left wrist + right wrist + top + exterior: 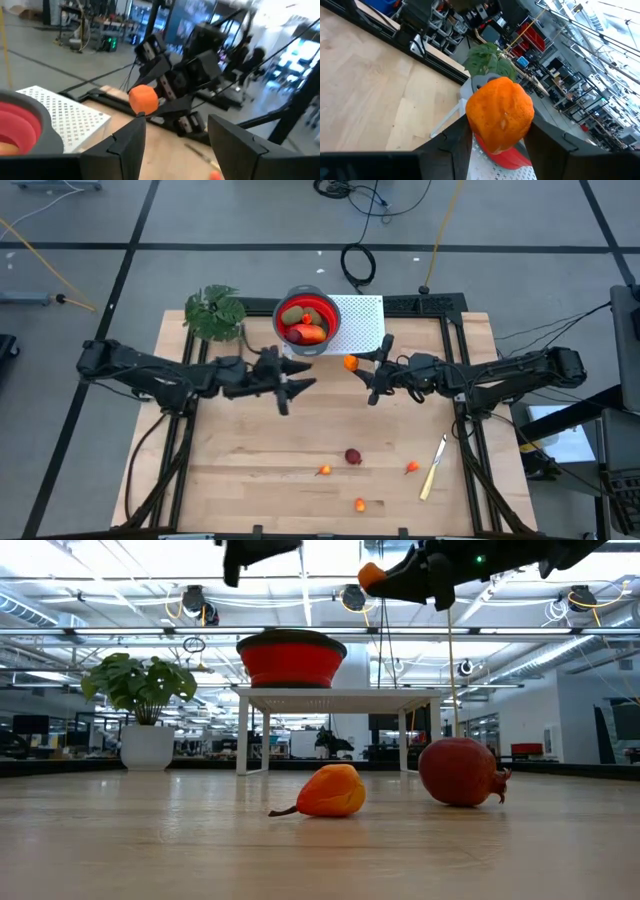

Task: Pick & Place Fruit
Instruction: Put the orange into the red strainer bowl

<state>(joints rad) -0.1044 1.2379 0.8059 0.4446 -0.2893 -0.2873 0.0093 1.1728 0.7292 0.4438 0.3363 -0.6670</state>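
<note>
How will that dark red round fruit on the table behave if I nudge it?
The dark red fruit looks nearly spherical in the low view, so it will probably roll. Its small crown tip may stop it or skew its path. It seems rigid, likely not squashing.

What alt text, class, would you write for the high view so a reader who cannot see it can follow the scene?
The right gripper holds an orange fruit beside the red bowl, which already contains several fruits. The left gripper hovers open nearby. Four small fruits, including a dark red one, and a knife lie on the wooden table.
</note>
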